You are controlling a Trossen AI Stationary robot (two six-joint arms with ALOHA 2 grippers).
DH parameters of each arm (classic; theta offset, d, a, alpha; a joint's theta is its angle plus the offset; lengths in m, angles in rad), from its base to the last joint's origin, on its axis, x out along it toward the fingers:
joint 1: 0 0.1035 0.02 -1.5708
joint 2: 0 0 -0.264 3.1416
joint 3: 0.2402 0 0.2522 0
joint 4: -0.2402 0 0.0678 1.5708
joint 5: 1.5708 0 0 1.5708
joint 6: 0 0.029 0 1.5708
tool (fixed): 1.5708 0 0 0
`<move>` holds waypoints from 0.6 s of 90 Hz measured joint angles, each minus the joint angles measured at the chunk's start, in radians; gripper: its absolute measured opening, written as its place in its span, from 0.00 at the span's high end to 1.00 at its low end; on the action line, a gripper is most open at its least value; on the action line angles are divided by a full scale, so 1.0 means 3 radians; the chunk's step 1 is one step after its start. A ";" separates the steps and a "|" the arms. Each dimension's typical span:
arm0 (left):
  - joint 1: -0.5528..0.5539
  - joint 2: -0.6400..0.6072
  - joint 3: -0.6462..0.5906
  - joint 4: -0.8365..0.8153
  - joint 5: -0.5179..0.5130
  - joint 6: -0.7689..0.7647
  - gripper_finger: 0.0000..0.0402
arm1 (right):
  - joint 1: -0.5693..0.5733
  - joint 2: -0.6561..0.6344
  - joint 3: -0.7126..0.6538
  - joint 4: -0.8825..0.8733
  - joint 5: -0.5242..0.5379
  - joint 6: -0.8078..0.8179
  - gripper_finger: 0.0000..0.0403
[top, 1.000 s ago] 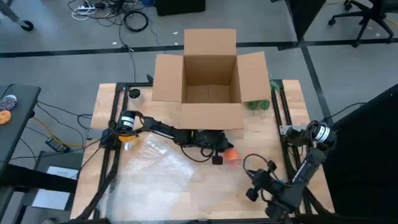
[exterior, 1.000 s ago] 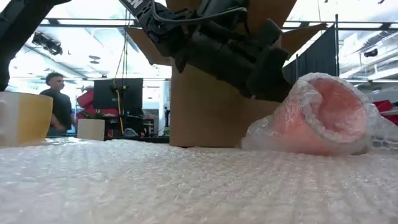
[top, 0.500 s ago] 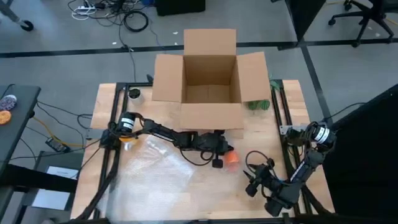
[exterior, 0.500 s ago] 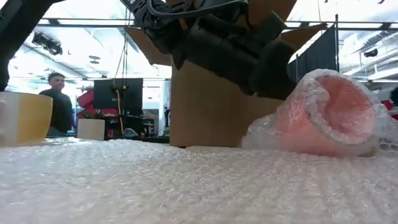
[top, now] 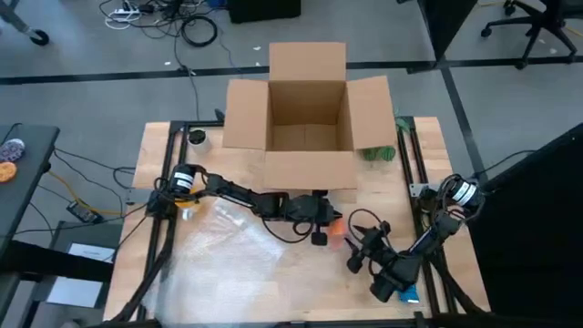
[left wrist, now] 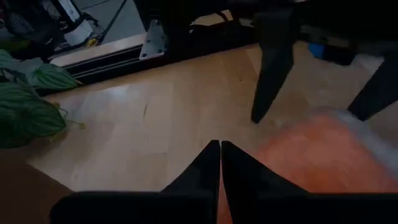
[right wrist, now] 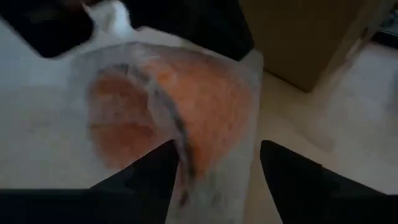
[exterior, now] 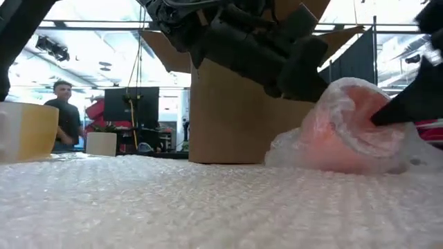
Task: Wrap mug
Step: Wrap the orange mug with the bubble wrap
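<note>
The mug [exterior: 349, 131], swathed in bubble wrap [exterior: 208, 200], lies on its side on the table [top: 301, 273] just in front of the cardboard box [top: 308, 114]. The right gripper [right wrist: 214, 165], fingers spread wide, straddles the wrapped mug from the near side. The left gripper [left wrist: 220, 163], fingers pressed together, sits against its box side.

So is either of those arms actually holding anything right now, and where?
The left gripper is pinched shut right at the bubble wrap round the mug. The right gripper is open, its fingers either side of it, gripping nothing.
</note>
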 joint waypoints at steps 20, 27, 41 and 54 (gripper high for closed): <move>-0.0092 -0.0161 0.0000 -0.0101 -0.0045 -0.0035 1.00 | -0.0260 0.0000 0.0000 0.0570 -0.0004 -0.0819 0.56; -0.0170 -0.0311 0.0005 -0.0205 -0.0052 -0.0046 1.00 | -0.0328 0.0000 0.0000 0.0699 -0.0020 -0.1093 0.63; -0.0344 -0.0601 0.0008 -0.0800 -0.0183 -0.0066 1.00 | -0.0403 0.0000 0.0000 0.0768 -0.0046 -0.1462 0.82; -0.0465 -0.0917 -0.0065 -0.1122 0.0001 -0.0280 1.00 | -0.0410 0.0000 0.0115 0.0589 -0.0137 -0.1884 0.97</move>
